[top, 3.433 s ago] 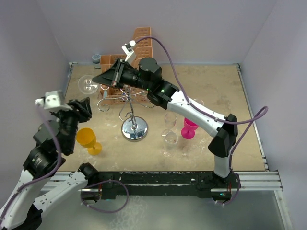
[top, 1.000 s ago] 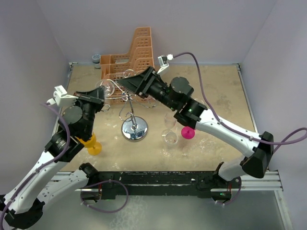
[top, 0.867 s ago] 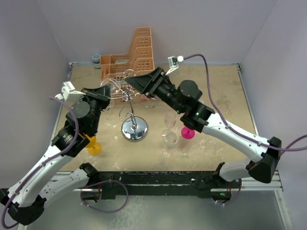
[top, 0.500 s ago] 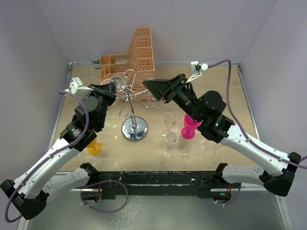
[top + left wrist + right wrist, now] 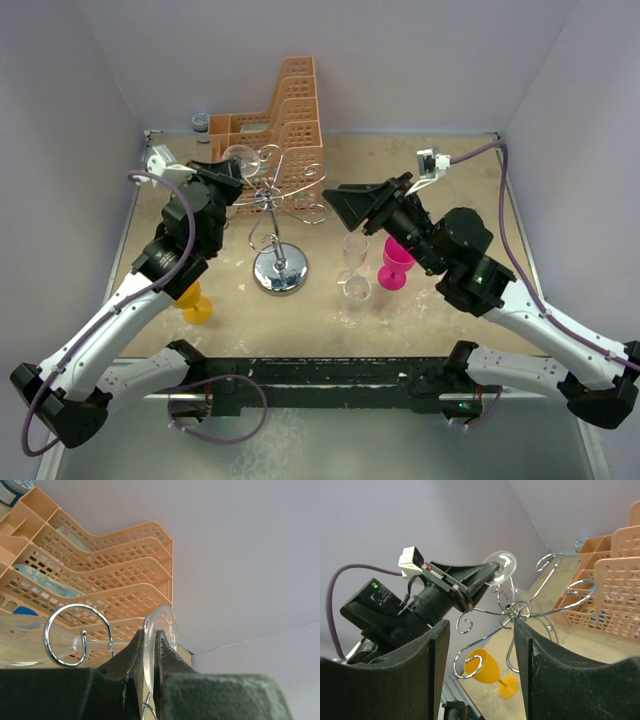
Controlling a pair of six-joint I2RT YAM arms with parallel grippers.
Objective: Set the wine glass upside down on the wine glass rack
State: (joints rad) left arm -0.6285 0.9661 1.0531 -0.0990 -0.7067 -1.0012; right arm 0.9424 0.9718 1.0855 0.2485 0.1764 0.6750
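My left gripper is shut on the round foot of a clear wine glass, held up beside the top left arms of the silver wine glass rack. In the left wrist view the foot stands on edge between the fingers. The stem runs left past a curled rack loop; I cannot tell whether they touch. My right gripper hangs open to the right of the rack with nothing in it. In its own view the rack's hub shows between the jaws.
An orange perforated basket stands behind the rack, with a small jar to its left. A yellow goblet sits front left. Two clear glasses and a pink goblet stand right of the chrome base.
The left arm has closed on the glass and carried it back towards the rack's top left arms. The right gripper has pulled away from the rack to the right, now open.
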